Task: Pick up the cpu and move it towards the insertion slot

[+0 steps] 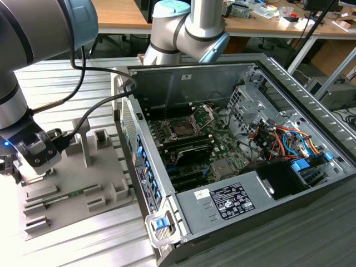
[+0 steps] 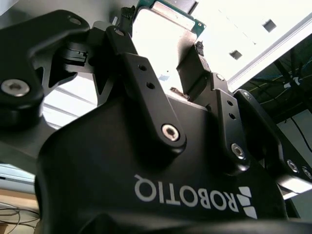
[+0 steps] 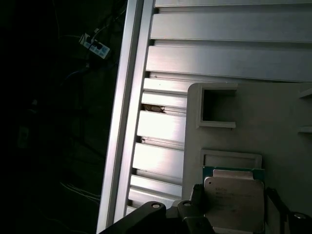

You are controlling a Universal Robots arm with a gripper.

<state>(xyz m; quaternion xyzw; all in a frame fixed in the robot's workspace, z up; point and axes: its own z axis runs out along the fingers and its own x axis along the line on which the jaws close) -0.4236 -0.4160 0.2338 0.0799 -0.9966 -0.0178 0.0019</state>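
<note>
The cpu (image 3: 234, 201), a flat silvery square with a thin green rim, sits between the black fingers (image 3: 197, 196) of my gripper (image 3: 235, 204), which press on its two opposite edges. In the second wrist view the cpu (image 2: 168, 22) shows at the tips of my gripper (image 2: 163, 31). In the exterior view my gripper (image 1: 28, 167) hangs low over the grey fixture plate (image 1: 72, 189) at the exterior view's left. The insertion slot (image 1: 182, 128), dark with a silver frame and its bracket raised, lies on the motherboard inside the open computer case, well off to the exterior view's right.
The fixture plate (image 3: 273, 126) has raised blocks and pockets and rests on a ribbed aluminium table (image 1: 83, 83). The case wall (image 1: 144, 167) stands between plate and motherboard. Black cables (image 1: 94, 105) trail from the arm. Drive cage and coloured wires (image 1: 278, 139) fill the case's right side.
</note>
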